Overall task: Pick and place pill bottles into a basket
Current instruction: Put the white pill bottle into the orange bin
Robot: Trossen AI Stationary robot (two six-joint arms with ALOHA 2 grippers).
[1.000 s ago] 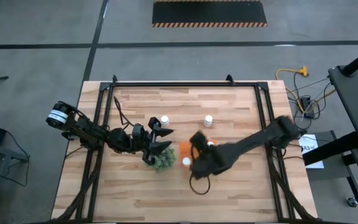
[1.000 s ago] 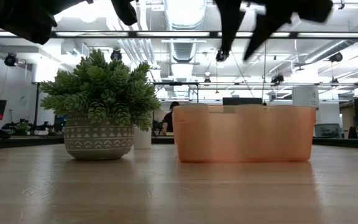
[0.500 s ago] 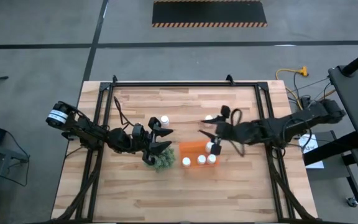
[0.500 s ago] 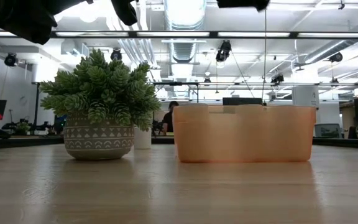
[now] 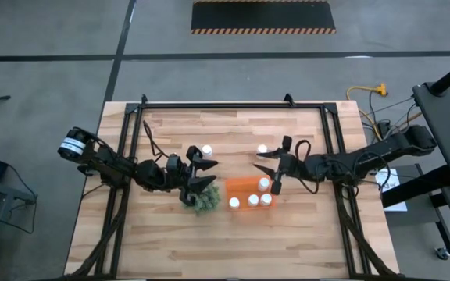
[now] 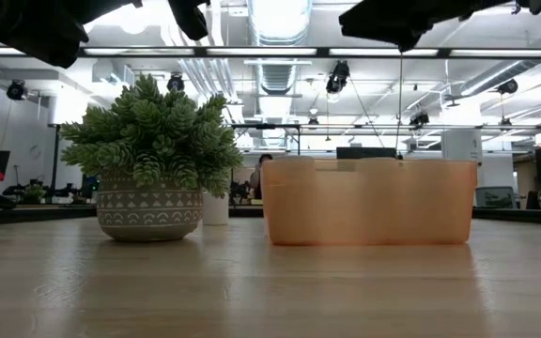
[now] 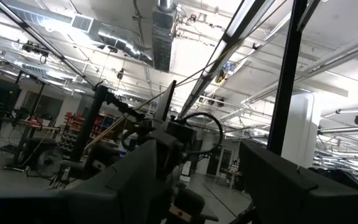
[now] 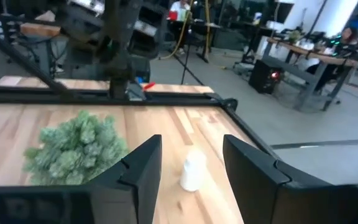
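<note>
Now that the right gripper [image 5: 273,167] has swung off the orange basket [image 5: 239,186] and out toward the far side of the counter [image 5: 287,234], the drop-off looks finished and a new approach has begun. A second ago that arm lay low across the basket and hid most of it; half a second ago it had already pulled back to the right, and it now sits a little farther right, just off the loose pill bottle [image 5: 262,148] standing beyond the basket. Three white-capped bottles [image 5: 249,200] show in a row inside the basket, with a fourth [image 5: 264,183] at its far right corner. Its fingers [image 8: 137,169] stand apart with nothing between them, and the right wrist view frames a bottle [image 8: 193,170] in the gap ahead, so this one looks like the next pick. Another bottle [image 5: 206,150] stands on the counter just beyond the potted plant [image 5: 203,198]. The left gripper [image 5: 198,173] hangs over that plant exactly where it was, fingers [image 7: 126,185] spread and empty. Two bottles, then, remain outside the basket.
</note>
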